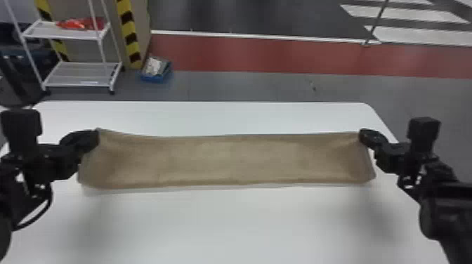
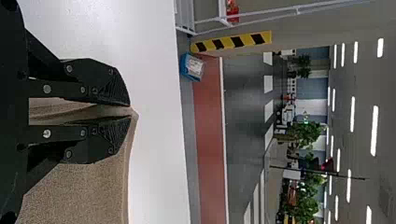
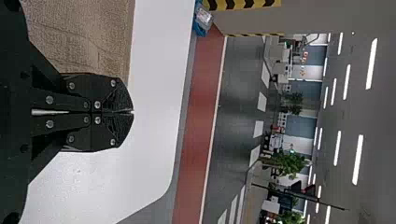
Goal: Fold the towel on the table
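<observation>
"Left claw (image 1: 93, 139) at the far left corner of a tan towel (image 1: 228, 159), right claw (image 1: 365, 135) at the far right, as seen from the head. The towel spans the white table (image 1: 246, 224) between them in a long strip. What does the fold ask of the pair?"

"Matched travel, by my reading. Creases fan out from both corners, so the cloth looks drawn fairly taut. Lay the held edge down at the far side with both claws at one height and one pace, and the fold should land square."

"And at the left wrist?"

"Fingers nearly together, pinching cloth, with the towel's edge just past the tips. That bite looks sound. Keep it firm, and avoid twisting, which could roll the edge into a ridge."

"The right wrist?"

"Fingers pressed flat against each other, the towel running in beside one of them. They appear to pinch only a sliver of the corner, so this looks the likelier side to slip. Go gently, without a sideways tug."

"How should it finish?"

"Lower the edge until it rests along the far side of the strip, keep slight tension across the width, then part the fingers on both sides together and back away level, so neither corner is dragged."
</observation>
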Tool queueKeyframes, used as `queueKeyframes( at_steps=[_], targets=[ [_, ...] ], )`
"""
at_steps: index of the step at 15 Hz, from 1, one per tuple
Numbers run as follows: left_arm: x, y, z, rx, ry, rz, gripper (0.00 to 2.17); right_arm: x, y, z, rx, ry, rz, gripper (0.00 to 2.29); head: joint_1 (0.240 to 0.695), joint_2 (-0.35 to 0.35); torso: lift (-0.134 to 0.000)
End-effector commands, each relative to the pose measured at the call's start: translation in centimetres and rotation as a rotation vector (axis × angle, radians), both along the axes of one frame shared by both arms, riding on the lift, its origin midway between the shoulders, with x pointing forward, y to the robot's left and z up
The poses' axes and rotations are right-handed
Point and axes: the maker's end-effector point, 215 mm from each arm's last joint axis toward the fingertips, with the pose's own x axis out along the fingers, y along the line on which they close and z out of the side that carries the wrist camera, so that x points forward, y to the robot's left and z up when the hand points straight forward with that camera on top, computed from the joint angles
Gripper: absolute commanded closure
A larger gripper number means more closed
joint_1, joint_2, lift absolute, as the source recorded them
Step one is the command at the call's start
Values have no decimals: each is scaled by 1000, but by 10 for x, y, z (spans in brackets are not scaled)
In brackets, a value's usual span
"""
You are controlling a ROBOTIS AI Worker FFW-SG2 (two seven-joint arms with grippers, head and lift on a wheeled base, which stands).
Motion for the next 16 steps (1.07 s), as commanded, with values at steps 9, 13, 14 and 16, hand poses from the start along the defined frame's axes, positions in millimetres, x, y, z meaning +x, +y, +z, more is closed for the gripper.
queueKeyframes(
  at_steps=[9, 13, 14, 16],
  targets=[
    [11, 17, 12, 112, -102, 36, 26, -3, -2, -5, -7, 14, -5, 326, 695, -110, -128],
    [7, 36, 29, 57, -149, 79, 36, -6, -11, -2, -12, 11, -14, 107, 695, -94, -128],
    [6, 42, 36, 22, -159, 94, 36, -7, -13, -3, -5, 24, -16, 110, 695, -94, -128],
    [-1, 47, 25, -48, -116, 100, 49, -11, -12, -2, 7, 68, 28, 127, 695, -90, -128]
  ],
)
